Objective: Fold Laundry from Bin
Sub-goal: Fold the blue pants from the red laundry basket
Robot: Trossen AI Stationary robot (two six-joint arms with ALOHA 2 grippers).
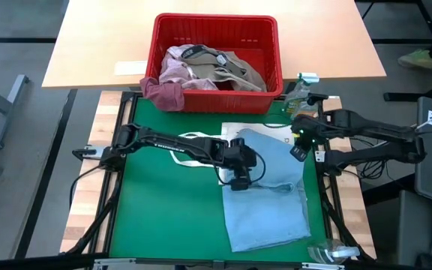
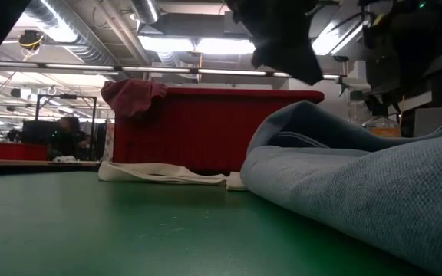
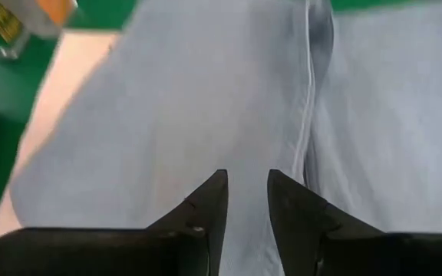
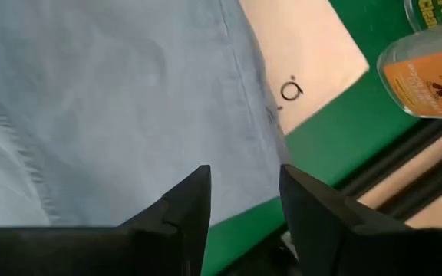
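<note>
The red bin [image 1: 216, 18] [image 2: 206, 123] stands at the table's far edge, holding pink and khaki laundry [image 1: 216, 67]. A maroon piece [image 1: 163, 94] [image 2: 133, 96] hangs over its left rim. A light blue garment [image 1: 265, 195] [image 2: 359, 176] lies on the green mat, its far end over a white tote bag [image 1: 257, 129]. My left gripper [image 1: 238, 184] [image 3: 246, 184] hovers nearly closed above the garment's left edge. My right gripper [image 1: 300, 150] [image 4: 244, 180] hangs open over the garment's far right edge [image 4: 244, 77].
A bottle with an orange label [image 1: 300, 88] [image 4: 428, 69] stands beside the bin's right near corner. A clear plastic thing [image 1: 328, 253] lies at the mat's near right corner. Bare green mat [image 1: 171, 217] lies left of the garment. A person [image 2: 67, 134] sits far back in the room.
</note>
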